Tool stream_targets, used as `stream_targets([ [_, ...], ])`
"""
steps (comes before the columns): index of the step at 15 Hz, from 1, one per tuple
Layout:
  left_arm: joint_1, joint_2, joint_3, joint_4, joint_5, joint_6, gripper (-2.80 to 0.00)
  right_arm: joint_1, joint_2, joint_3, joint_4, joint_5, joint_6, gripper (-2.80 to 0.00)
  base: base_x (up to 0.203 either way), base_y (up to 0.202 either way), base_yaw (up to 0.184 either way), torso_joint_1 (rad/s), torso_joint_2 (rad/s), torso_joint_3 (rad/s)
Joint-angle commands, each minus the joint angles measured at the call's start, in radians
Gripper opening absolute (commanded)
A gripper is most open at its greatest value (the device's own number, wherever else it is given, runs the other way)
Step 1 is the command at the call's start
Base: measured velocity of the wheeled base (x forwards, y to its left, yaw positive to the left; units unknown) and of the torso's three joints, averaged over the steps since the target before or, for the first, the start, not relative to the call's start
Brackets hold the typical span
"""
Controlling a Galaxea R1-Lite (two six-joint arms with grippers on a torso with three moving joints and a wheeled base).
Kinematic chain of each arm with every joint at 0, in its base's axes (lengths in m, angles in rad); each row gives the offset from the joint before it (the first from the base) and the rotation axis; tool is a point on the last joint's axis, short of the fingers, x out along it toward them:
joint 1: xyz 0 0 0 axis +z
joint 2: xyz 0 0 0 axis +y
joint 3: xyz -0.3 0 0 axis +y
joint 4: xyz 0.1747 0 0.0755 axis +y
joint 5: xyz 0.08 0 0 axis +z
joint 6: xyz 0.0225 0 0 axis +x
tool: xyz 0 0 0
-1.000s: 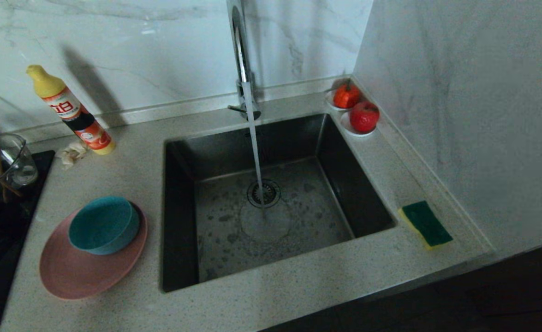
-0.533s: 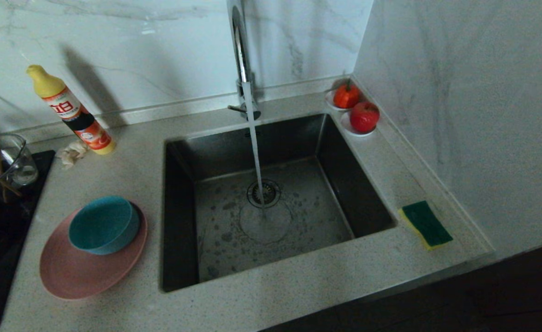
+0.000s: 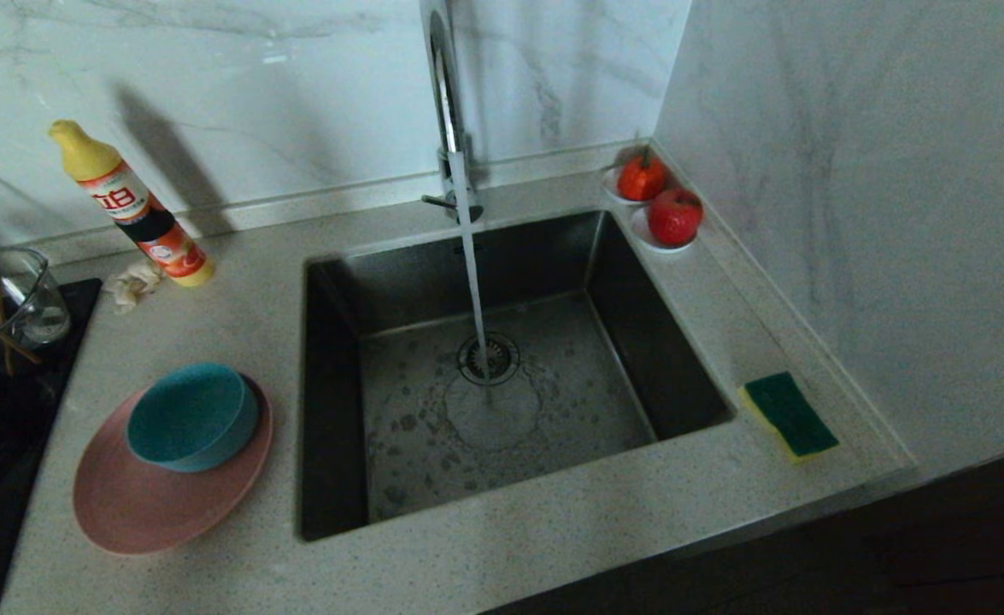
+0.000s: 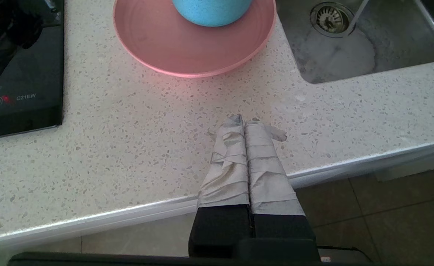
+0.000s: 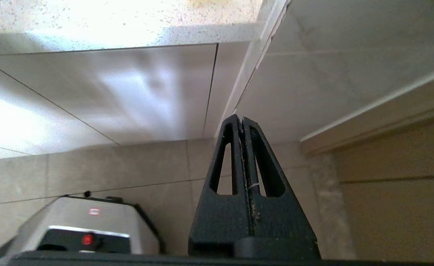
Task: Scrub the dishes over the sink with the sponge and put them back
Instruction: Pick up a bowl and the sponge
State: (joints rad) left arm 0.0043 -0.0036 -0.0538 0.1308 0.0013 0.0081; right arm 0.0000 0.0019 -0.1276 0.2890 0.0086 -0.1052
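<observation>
Water runs into the sink [image 3: 502,376] as both arms wait below the counter's front edge. The sponge [image 3: 789,414] lies green face up on the counter's right edge, its long axis running along the sink's right rim, likely the right arm's reach. The right gripper [image 5: 242,123], fingers pressed together and empty, hangs below the countertop. The bowl [image 3: 191,416] sits in the plate [image 3: 138,504] left of the sink, straight beyond the closed, empty left gripper [image 4: 245,123].

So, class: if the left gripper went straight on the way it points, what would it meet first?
Probably the pink plate: the shut left gripper points across bare counter at its rim, though depth is unclear.
</observation>
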Motion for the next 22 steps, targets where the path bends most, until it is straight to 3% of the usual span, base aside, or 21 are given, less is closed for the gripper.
stream_targets([
  [1, 0.000, 0.002, 0.000, 0.001, 0.000, 0.000, -2.80, 0.000, 0.001, -0.065, -0.024, 0.007, -0.015, -2.80, 0.000, 0.000, 0.000, 0.000, 0.00, 0.000],
  [7, 0.000, 0.002, 0.000, 0.001, 0.000, 0.000, -2.80, -0.001, 0.150, -0.321, -0.021, 0.055, -0.050, -2.80, 0.000, 0.000, 0.000, 0.000, 0.00, 0.000],
  [14, 0.000, 0.002, 0.000, 0.001, 0.000, 0.000, -2.80, -0.011, 0.566, -0.659, 0.077, 0.297, -0.052, -2.80, 0.000, 0.000, 0.000, 0.000, 0.00, 0.000],
  [19, 0.000, 0.002, 0.000, 0.001, 0.000, 0.000, -2.80, -0.004, 0.940, -0.837, 0.156, 0.322, -0.052, -2.80, 0.000, 0.000, 0.000, 0.000, 0.00, 0.000],
  [22, 0.000, 0.002, 0.000, 0.001, 0.000, 0.000, -2.80, 0.030, 1.139, -0.874, 0.172, 0.278, -0.051, -2.80, 0.000, 0.000, 0.000, 0.000, 0.00, 0.000],
])
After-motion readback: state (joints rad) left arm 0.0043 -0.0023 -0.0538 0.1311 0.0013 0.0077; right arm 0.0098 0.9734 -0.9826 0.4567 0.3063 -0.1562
